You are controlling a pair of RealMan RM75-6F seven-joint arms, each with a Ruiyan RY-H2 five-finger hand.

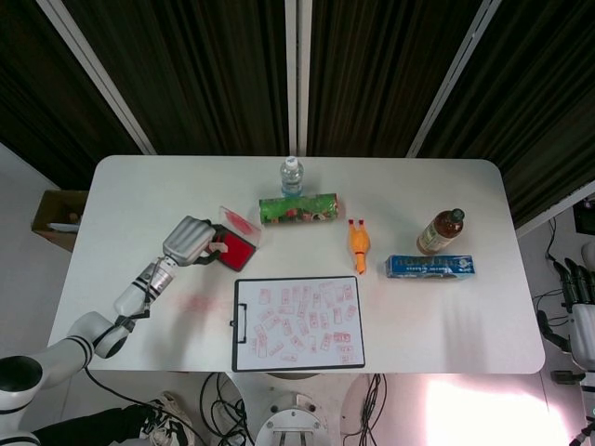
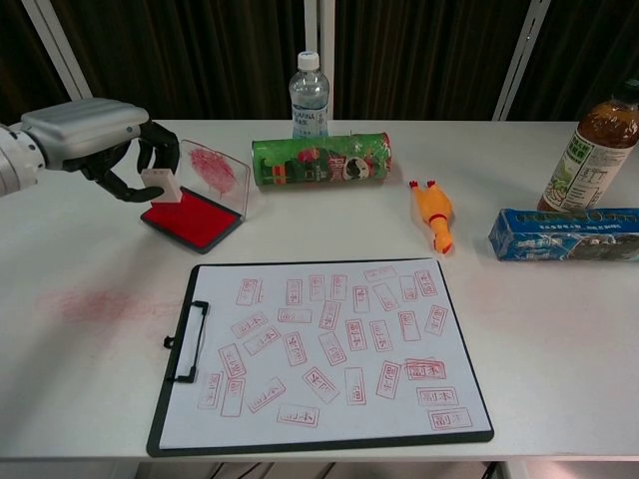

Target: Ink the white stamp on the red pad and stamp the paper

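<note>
One hand active: left hand (image 2: 95, 135) pinched white stamp (image 2: 160, 187) in curled fingers, over red pad (image 2: 195, 219). Right hand (image 1: 581, 307) off-table, finger state unclear.

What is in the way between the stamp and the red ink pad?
Nothing that shows. The left hand holds the white stamp right at the red pad, with no object between them. The pad's clear lid stands open behind it, out of the way. Whether the stamp touches the ink is hard to tell.
</note>
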